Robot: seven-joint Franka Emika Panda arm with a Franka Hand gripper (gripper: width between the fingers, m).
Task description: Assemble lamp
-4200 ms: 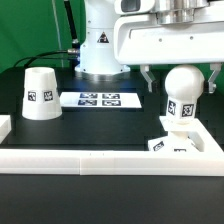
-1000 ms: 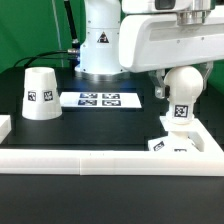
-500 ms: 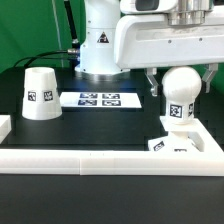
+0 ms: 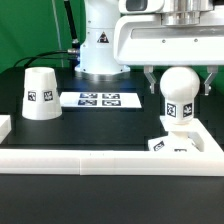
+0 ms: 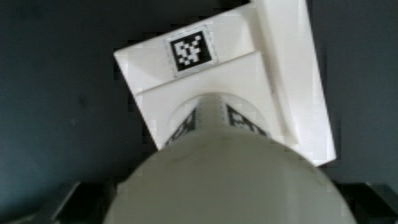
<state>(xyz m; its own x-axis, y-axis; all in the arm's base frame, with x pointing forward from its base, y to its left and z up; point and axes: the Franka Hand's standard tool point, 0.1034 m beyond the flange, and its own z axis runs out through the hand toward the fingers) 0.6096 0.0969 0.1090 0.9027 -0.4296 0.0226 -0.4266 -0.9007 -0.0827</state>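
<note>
Your gripper (image 4: 180,84) swung back square since a second ago, fingers (image 4: 148,80) now closed on the bulb (image 4: 181,92), its tags turned.

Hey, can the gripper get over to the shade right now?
Probably yes. The shade stands alone at the exterior view's left, with nothing on or around it. The gripper straddles the bulb with its jaws closed on it, so it would take the bulb across.

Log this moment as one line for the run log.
claw: closed, gripping bulb | bulb: upright on base | shade: standing apart, beside marker board
</note>
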